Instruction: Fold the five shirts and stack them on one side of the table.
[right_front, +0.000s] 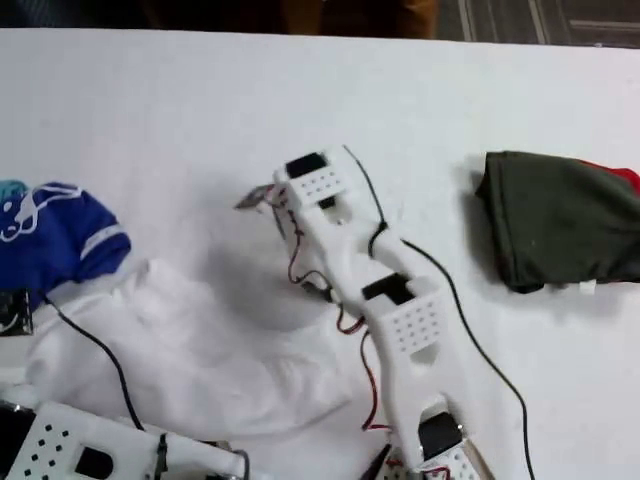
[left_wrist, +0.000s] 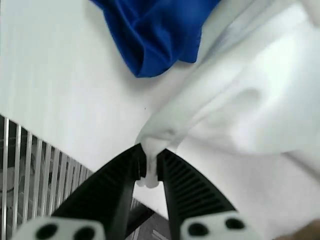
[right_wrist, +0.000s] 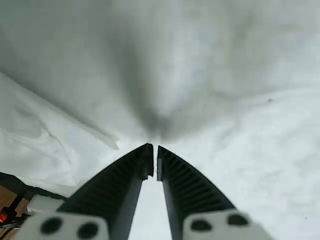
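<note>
A crumpled white shirt (right_front: 200, 350) lies at the front left of the table. My left gripper (left_wrist: 148, 169) is shut on a pinched fold of the white shirt (left_wrist: 250, 100), close to the table edge. A bunched blue shirt (right_front: 55, 235) lies beside it at the far left, and the blue shirt (left_wrist: 155, 35) sits just beyond the pinched fold. A folded dark shirt (right_front: 560, 220) rests on a red one (right_front: 625, 177) at the right. My right gripper (right_front: 255, 198) is over bare table at mid-table; the right gripper (right_wrist: 155, 161) is shut with nothing in it.
The white table (right_front: 200, 100) has free room across the back and middle. The right arm (right_front: 410, 330) stretches from the front edge to mid-table with black and red cables trailing. A metal grating (left_wrist: 30, 170) shows past the table edge.
</note>
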